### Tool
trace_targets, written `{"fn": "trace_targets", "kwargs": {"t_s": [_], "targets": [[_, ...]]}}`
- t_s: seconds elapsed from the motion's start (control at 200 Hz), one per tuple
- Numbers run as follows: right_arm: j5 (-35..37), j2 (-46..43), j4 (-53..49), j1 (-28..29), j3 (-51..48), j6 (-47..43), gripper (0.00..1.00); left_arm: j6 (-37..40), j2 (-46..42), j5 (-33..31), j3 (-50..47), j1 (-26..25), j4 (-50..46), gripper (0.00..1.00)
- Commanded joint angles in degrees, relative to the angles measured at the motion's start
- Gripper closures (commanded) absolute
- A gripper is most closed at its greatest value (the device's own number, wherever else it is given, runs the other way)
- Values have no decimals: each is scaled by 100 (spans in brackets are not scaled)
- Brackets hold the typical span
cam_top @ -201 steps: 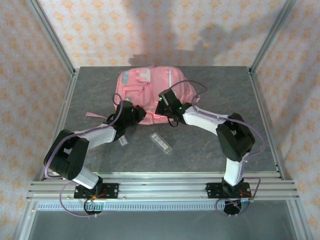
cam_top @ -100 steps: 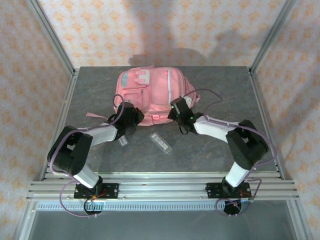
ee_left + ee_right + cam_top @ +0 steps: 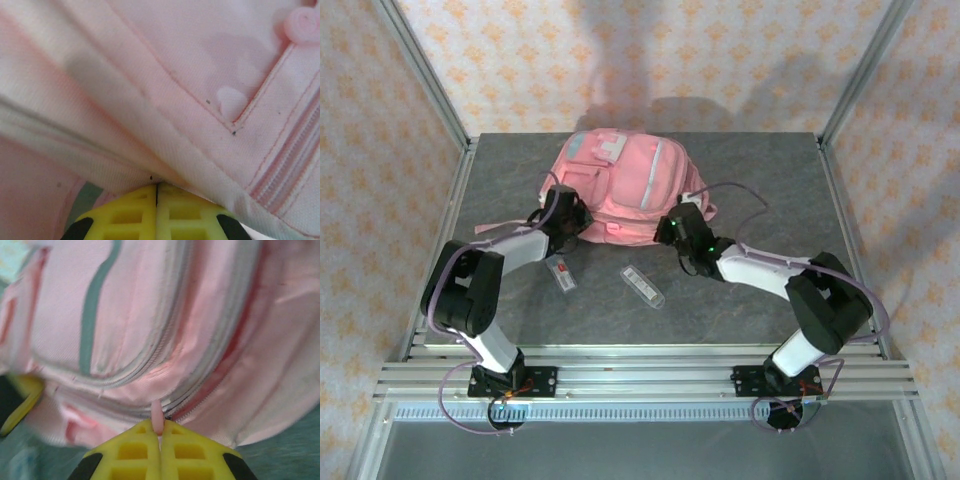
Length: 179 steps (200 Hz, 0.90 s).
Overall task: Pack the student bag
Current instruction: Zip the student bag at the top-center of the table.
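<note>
Across the far middle of the grey, stone-patterned table [image 3: 770, 185] lies the student bag [image 3: 625, 190], a soft, puffy pink fabric pack with pale grey zip tracks curving over its panels and a light blue-and-white patch at its far-left corner. Up close its cloth is a fine woven twill with stitched seams [image 3: 200, 100], and one panel carries a grey-green stripe [image 3: 92, 305].

At the bag's near-left edge, the left gripper [image 3: 156, 187] has its yellow fingers pressed flat together. Their tips are tucked under a fold of pink cloth, and I cannot tell whether any cloth is caught between them. At the near-right edge, the right gripper [image 3: 159, 432] is clamped shut on a small pink zip pull [image 3: 157, 415] beside a zip track.

On the near side of the bag, between the arms, a clear oblong plastic case [image 3: 643, 286] lies at a slant. Left of it is a small flat card [image 3: 561, 272].

Compared with a second ago, the bag has humped up and swung round, and the left gripper sits farther left. The right forearm lies lower, and the case has not shifted.
</note>
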Motion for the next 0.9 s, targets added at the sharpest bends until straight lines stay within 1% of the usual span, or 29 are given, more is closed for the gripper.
{"fn": "trace_targets", "kwargs": {"t_s": [0.0,0.115,0.14,0.19,0.22,0.27,0.325,0.43,0.496,0.611,0.696,0.796,0.891], "targets": [[-404,-63,623,297,121,-38,100,523,169,-251,594,388,-367,100],[-582,198,796,369,345,93,100,579,-83,-24,756,418,-555,100],[-603,246,837,371,374,110,100,523,-193,75,686,397,-515,94],[-630,341,905,369,409,137,100,384,-472,227,437,317,-370,77],[-664,383,934,372,427,155,100,295,-643,283,269,230,-292,69],[-715,447,985,372,438,164,100,153,-904,313,-38,49,-135,59],[-784,506,1057,372,438,173,100,-26,-1121,300,-336,-174,9,54],[-849,532,1150,371,387,164,100,-370,-1272,312,-808,-632,348,47],[-854,502,1185,372,343,164,100,-575,-1211,299,-1010,-860,621,41],[-785,447,1044,372,354,73,100,-722,-899,260,-1015,-1061,893,34],[-743,310,777,339,397,-66,100,-722,-756,76,-907,-1142,965,30],[-802,131,410,248,424,-191,90,-739,-566,-161,-837,-1157,1139,29],[-924,0,260,153,340,-205,83,-798,-303,-326,-767,-1155,1343,29]]}}
